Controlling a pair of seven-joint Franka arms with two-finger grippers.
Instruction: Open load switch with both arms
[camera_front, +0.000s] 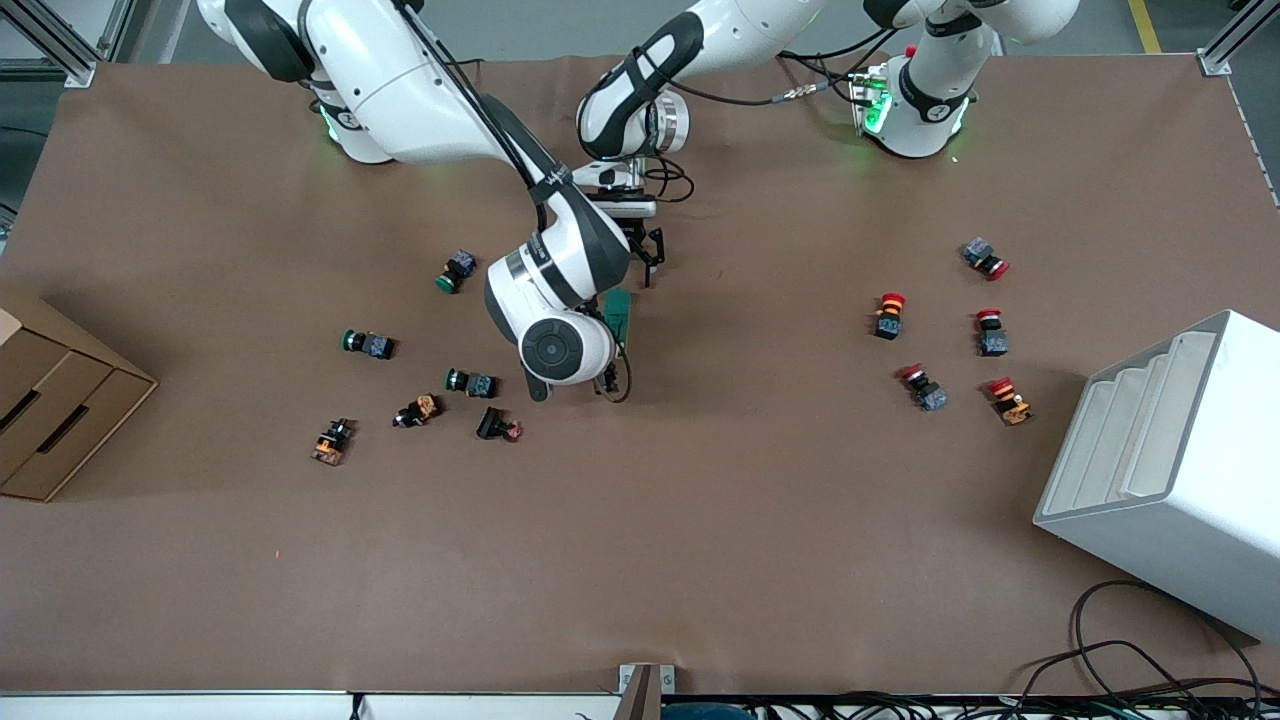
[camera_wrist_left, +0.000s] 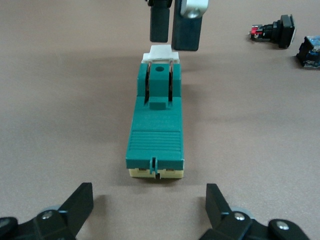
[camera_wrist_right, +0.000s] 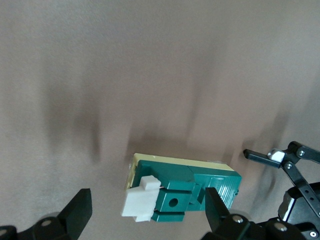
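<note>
The load switch (camera_front: 618, 312) lies mid-table, a dark-green oblong block (camera_wrist_left: 156, 125) with a cream base and a white lever (camera_wrist_right: 142, 197) at one end. My left gripper (camera_wrist_left: 150, 205) is open and low by the switch's plain end. That end lies just ahead of the fingertips, not between them. In the front view the left gripper (camera_front: 645, 262) sits on the robots' side of the switch. My right gripper (camera_wrist_right: 147, 212) is open above the lever end, one finger (camera_wrist_right: 80, 210) past the lever and the other (camera_wrist_right: 215, 210) over the body. It touches nothing.
Green-capped push buttons (camera_front: 368, 344) and other small switches (camera_front: 498, 427) lie toward the right arm's end. Red-capped buttons (camera_front: 890, 315) lie toward the left arm's end. A white rack (camera_front: 1170, 470) and a cardboard box (camera_front: 50, 400) stand at the table's ends.
</note>
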